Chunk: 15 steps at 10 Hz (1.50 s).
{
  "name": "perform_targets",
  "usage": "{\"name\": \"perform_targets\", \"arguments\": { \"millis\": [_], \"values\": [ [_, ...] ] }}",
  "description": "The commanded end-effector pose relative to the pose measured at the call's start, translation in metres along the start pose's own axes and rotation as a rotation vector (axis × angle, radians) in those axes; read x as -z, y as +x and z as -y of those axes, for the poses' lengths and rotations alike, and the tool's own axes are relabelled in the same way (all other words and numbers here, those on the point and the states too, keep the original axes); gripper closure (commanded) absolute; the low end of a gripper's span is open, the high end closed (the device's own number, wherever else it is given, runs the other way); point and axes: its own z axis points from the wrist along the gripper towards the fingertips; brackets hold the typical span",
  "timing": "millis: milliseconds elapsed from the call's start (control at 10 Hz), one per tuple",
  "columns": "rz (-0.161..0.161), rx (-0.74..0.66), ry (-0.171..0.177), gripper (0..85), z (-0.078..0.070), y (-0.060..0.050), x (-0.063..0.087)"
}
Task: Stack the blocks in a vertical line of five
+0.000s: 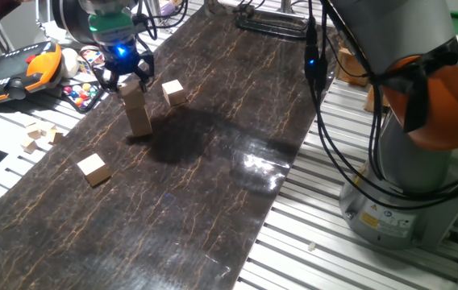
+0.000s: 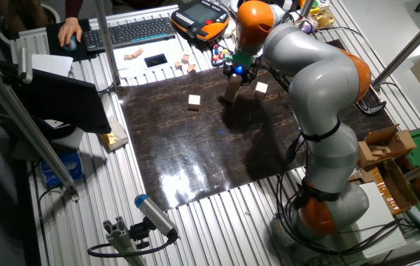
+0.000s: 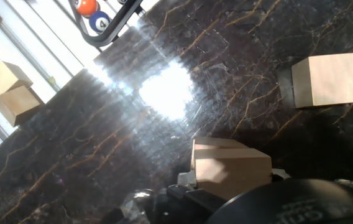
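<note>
A slightly leaning stack of tan wooden blocks (image 1: 138, 111) stands near the far left of the dark mat (image 1: 213, 185); it also shows in the other fixed view as the stack (image 2: 231, 90). My gripper (image 1: 124, 79) hangs over the stack's top block, with its fingers on either side and closed on the block. In the hand view the top block (image 3: 231, 169) sits just below the camera, offset from the block under it. One loose block (image 1: 173, 92) (image 2: 261, 87) (image 3: 325, 79) lies right of the stack. Another loose block (image 1: 93, 169) (image 2: 194, 101) lies nearer the front left.
Smaller pale wooden bits (image 1: 39, 135) (image 3: 5, 87) lie off the mat on the slatted table. A rack of billiard balls (image 1: 84, 90) (image 3: 92, 9) and an orange teach pendant (image 1: 19, 68) sit behind the stack. The arm's base (image 1: 422, 161) and cables stand at the right.
</note>
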Motion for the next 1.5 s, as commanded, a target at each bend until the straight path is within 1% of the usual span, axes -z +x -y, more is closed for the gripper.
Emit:
{"name": "perform_targets", "arguments": {
  "millis": [0,300,600,1400],
  "values": [
    [0.0,0.0,-0.004,82.7,0.0006,0.0001,-0.0005],
    [0.006,-0.011,-0.009,79.0,0.0001,0.0007,-0.0014],
    [0.017,-0.025,-0.01,70.7,-0.0007,0.0009,-0.0016],
    [0.024,-0.055,-0.017,65.3,-0.0012,0.0008,-0.0021]
  ]
}}
